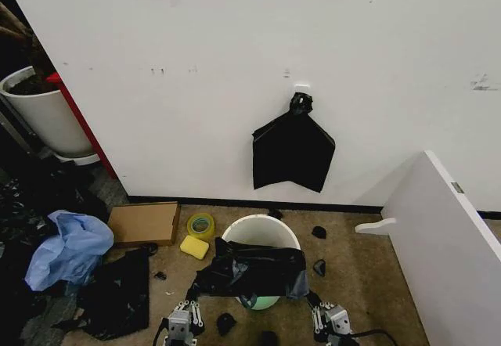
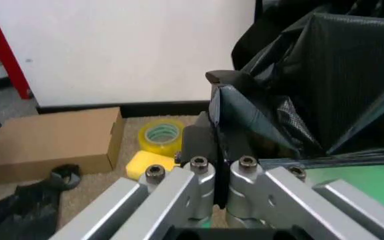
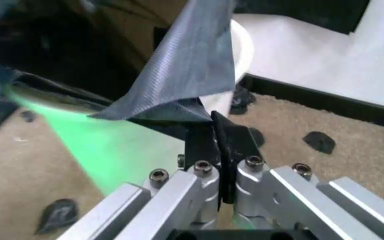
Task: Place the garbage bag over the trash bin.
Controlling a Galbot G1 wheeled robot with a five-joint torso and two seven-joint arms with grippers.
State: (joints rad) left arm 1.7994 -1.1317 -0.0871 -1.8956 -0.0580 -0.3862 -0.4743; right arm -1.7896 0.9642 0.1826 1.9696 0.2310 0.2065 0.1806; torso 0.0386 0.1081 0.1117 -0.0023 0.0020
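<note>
1. The garbage bag (image 1: 252, 272) is thin glossy black plastic, crinkled and slack, stretched between the two grippers and draped across the near rim of the trash bin (image 1: 258, 231). It covers the bin's front wall and leaves the far half of the opening bare.
2. The trash bin is a round cream-white bucket with a smooth rim. Its pale green base shows under the bag's lower edge. It stands on the floor close to the wall.
3. The left gripper (image 2: 217, 131) has its fingers clenched on a folded edge of the bag at the bin's left side.
4. The right gripper (image 3: 213, 131) has its fingers pinched on the bag's other corner at the bin's right side, with the plastic rising taut from them.
5. The floor (image 1: 368, 275) is worn beige carpet, littered with small black scraps.
6. Just left of the bin lie a yellow sponge (image 1: 194, 246), a roll of yellow tape (image 1: 200, 225) and a flat cardboard box (image 1: 144, 223).
7. A smooth black bag (image 1: 293, 149) with a knotted top hangs on the white wall (image 1: 235, 64) above the bin.
</note>
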